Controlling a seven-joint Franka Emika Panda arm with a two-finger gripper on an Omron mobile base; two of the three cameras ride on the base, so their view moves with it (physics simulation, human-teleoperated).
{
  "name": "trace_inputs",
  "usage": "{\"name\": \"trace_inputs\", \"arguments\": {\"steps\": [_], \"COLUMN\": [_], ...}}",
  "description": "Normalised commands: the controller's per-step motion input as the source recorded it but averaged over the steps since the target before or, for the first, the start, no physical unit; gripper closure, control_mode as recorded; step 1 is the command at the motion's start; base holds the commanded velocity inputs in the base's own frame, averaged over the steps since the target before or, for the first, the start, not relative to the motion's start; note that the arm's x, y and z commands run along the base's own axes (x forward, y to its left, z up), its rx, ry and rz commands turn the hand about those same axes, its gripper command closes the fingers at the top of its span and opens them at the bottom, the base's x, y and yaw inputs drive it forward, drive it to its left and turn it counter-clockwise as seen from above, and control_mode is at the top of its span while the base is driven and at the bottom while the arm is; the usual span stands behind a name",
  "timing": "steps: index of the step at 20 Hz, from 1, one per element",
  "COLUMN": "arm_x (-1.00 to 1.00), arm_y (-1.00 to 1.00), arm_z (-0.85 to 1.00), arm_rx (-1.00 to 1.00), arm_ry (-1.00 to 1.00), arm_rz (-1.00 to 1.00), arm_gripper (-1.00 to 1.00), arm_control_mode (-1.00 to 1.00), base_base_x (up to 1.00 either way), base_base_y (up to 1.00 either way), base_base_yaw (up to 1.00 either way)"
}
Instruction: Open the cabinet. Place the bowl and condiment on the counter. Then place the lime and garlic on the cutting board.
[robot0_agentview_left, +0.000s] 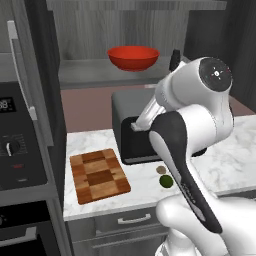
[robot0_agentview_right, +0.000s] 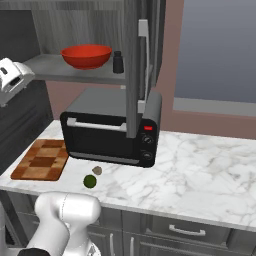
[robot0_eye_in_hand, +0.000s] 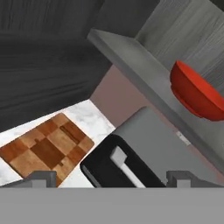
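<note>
Cabinet (robot0_agentview_right: 132, 60) stands open; red bowl (robot0_agentview_left: 133, 57) sits on its shelf above the toaster oven (robot0_agentview_right: 112, 132). End effector (robot0_eye_in_hand: 111, 177) spread wide, empty: approach the bowl's rim level, pinching one wall.

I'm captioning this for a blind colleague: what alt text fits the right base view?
An open dark grey wall cabinet holds a wide red bowl and a small dark shaker bottle on its shelf, above a black toaster oven. On the white marble counter lie a chequered wooden cutting board, a green lime and a beige garlic lump.
</note>
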Motion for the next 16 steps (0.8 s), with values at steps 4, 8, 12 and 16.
{"name": "trace_inputs", "arguments": {"steps": [4, 8, 12, 16], "arm_x": [0.3, 0.41, 0.4, 0.42], "arm_y": [-0.17, -0.09, -0.15, -0.19], "arm_z": [0.23, 0.24, 0.17, 0.13], "arm_rx": [0.0, 0.02, 0.05, 0.08], "arm_ry": [-0.07, -0.1, -0.08, -0.02], "arm_rz": [-0.19, -0.15, -0.08, -0.01], "arm_gripper": [-1.0, -1.0, -1.0, -1.0], "arm_control_mode": [-1.0, -1.0, -1.0, -1.0], "base_base_x": [0.0, 0.0, 0.0, 0.0], "base_base_y": [0.0, 0.0, 0.0, 0.0], "base_base_yaw": [0.0, 0.0, 0.0, 0.0]}}
